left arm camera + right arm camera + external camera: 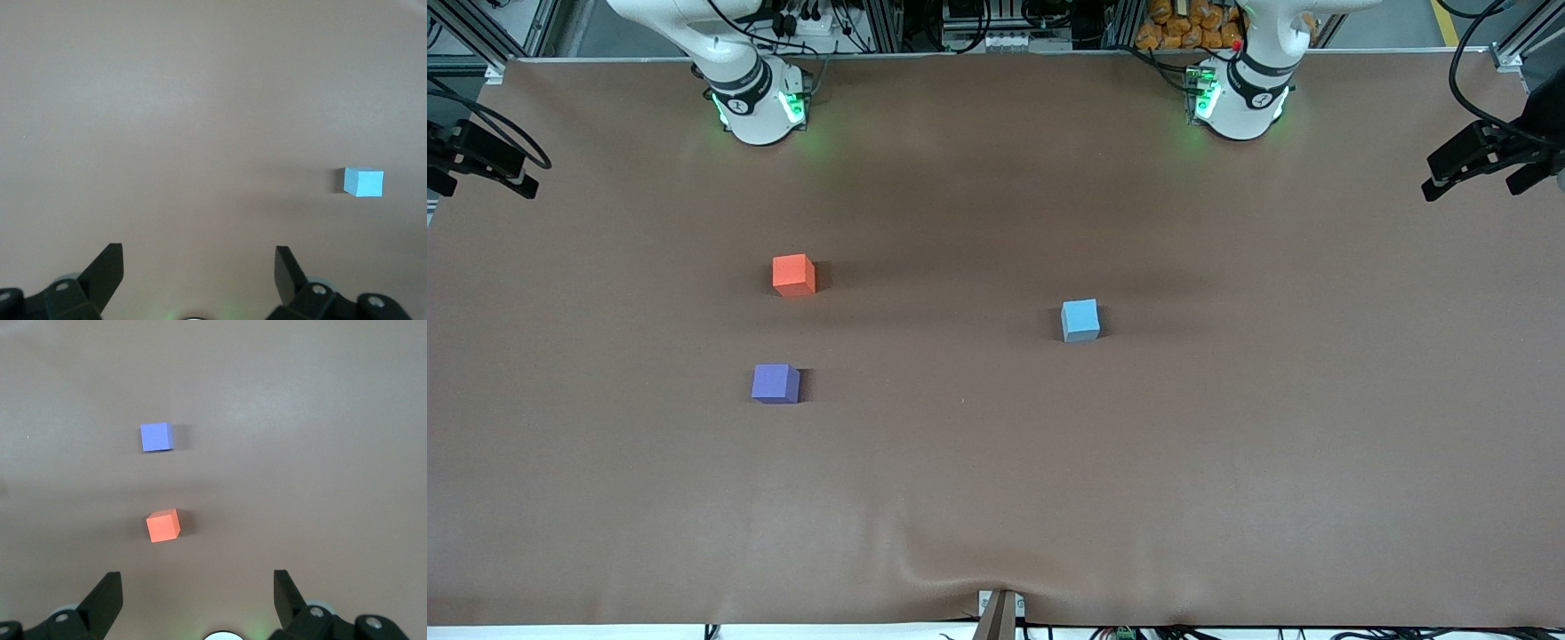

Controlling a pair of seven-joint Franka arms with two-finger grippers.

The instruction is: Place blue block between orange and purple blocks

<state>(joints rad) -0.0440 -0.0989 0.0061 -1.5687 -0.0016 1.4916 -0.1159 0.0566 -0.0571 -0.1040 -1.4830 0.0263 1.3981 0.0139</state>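
Observation:
The blue block (1080, 320) sits alone on the brown table toward the left arm's end; it also shows in the left wrist view (363, 182). The orange block (793, 275) and the purple block (775, 383) sit toward the right arm's end, the purple one nearer the front camera, with a gap between them. Both show in the right wrist view, orange (163, 525) and purple (157, 437). My left gripper (199, 270) is open and empty, high over bare table. My right gripper (197, 593) is open and empty, high over the table near the orange block. Both grippers show in the front view.
The brown cloth (1227, 444) covers the whole table, with a small wrinkle at its front edge (951, 578). My black grippers hang at both table ends (1485, 156) (480, 156). The arm bases (758, 102) (1238, 98) stand along the back edge.

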